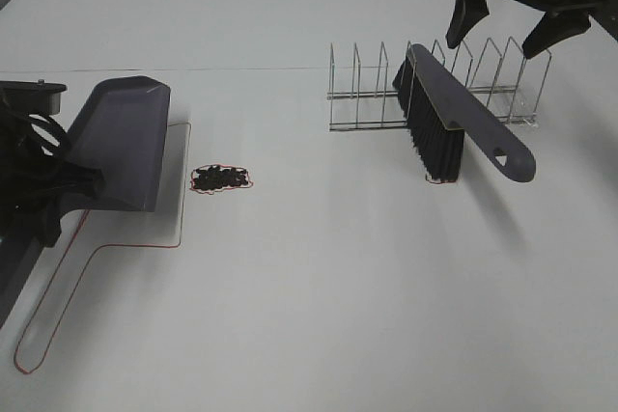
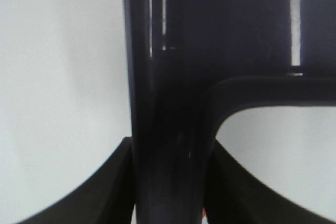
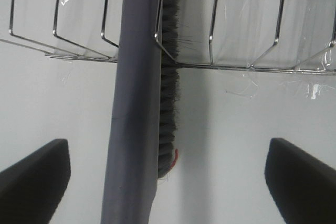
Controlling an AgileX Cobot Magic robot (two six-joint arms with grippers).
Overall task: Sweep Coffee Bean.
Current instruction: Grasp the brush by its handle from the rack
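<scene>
The coffee beans (image 1: 222,178) lie in a small dark cluster on the white table, just right of a grey dustpan (image 1: 121,142). My left gripper (image 1: 58,195) is shut on the dustpan's handle (image 2: 170,103) and holds the pan tilted, its lip toward the beans. A grey brush (image 1: 463,123) with black bristles (image 1: 435,147) leans in a wire rack (image 1: 367,94). My right gripper (image 1: 497,36) is open and empty above the brush. In the right wrist view the brush handle (image 3: 131,103) runs between its wide-spread fingers (image 3: 31,174).
A red outline (image 1: 116,246) of a dustpan shape is drawn on the table under and in front of the pan. The wire rack (image 3: 252,66) stands at the back right, behind the brush. The table's far edge is beyond it.
</scene>
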